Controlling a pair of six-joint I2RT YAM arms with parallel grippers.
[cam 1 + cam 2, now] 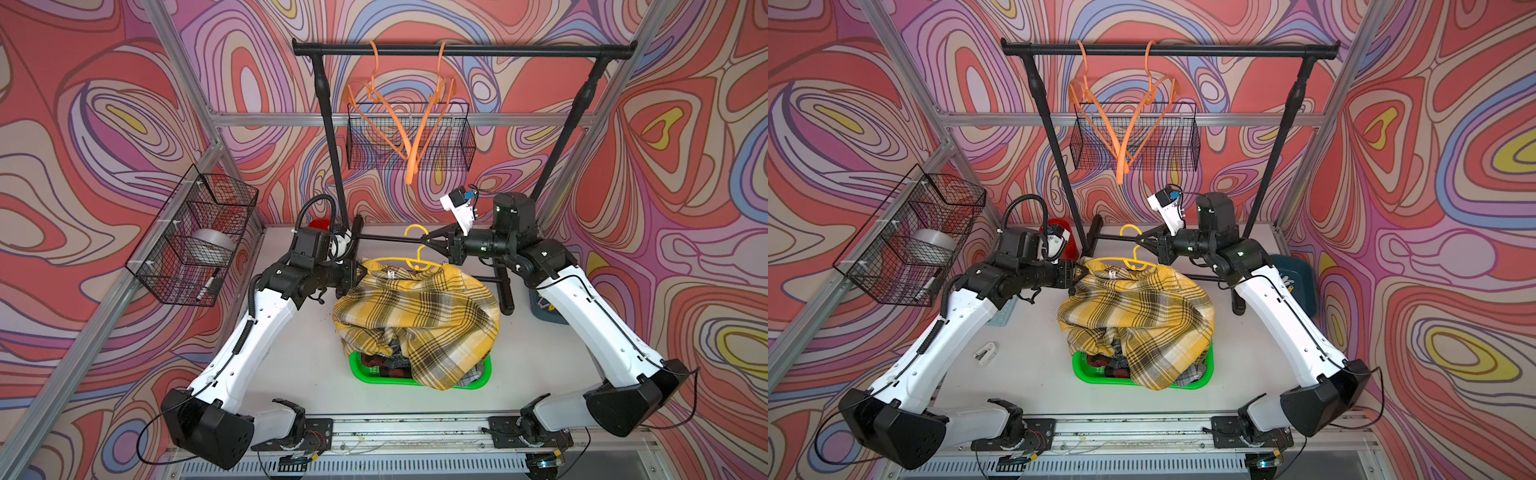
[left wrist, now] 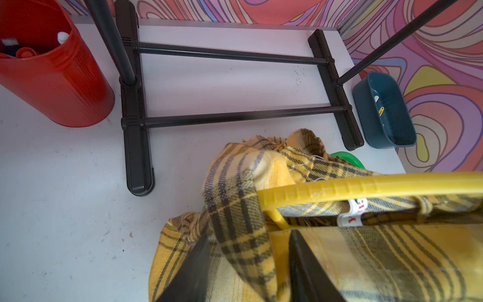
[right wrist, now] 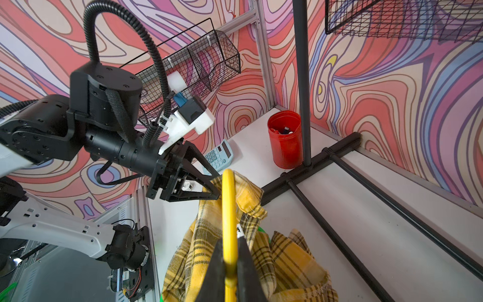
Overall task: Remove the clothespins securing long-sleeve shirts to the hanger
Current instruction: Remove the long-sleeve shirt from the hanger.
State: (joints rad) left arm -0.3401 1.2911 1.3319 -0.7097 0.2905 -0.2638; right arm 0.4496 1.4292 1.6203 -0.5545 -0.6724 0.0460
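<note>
Right end effector [image 3: 230, 239] clamps the yellow hanger [image 3: 227, 198]; left end effector [image 2: 249, 235], jaws apart, straddles the shoulder of the yellow shirt [image 1: 415, 316] above the green basket [image 1: 357, 366]. No clothespin shows there; next probably means finding one.

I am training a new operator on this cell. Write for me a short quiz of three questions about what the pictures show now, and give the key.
1. Multiple choice: what is the right gripper shut on?
A) the yellow hanger
B) an orange hanger
C) the red canister

2. True or false: two orange hangers hang bare on the black rail.

3. Fill the gap: the yellow plaid shirt is heaped over a ____ basket that holds other clothes.

Key: 1 A; 2 true; 3 green.
</note>
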